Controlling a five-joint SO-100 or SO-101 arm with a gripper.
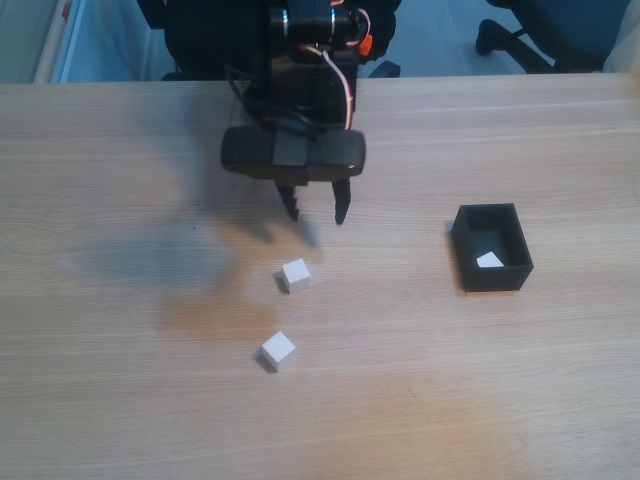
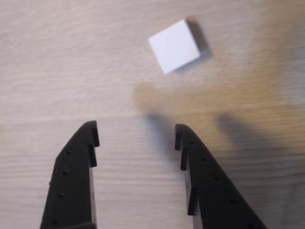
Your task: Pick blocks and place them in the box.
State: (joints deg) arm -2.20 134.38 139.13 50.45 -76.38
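The fixed view is evenly bright but soft, with a bluish cast along the table's (image 1: 120,400) far edge. The arm throws a broad, faint shadow to the left across the wood, and a warmer orange patch sits near the front edge. The wrist view is blurred; the cube (image 2: 174,46) looks washed out, its edges smeared, with hazy shadows on the right

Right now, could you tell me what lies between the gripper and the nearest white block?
Nothing but bare wooden table. In the wrist view the open gripper sits short of the block, with only shadow between; the fixed view agrees.
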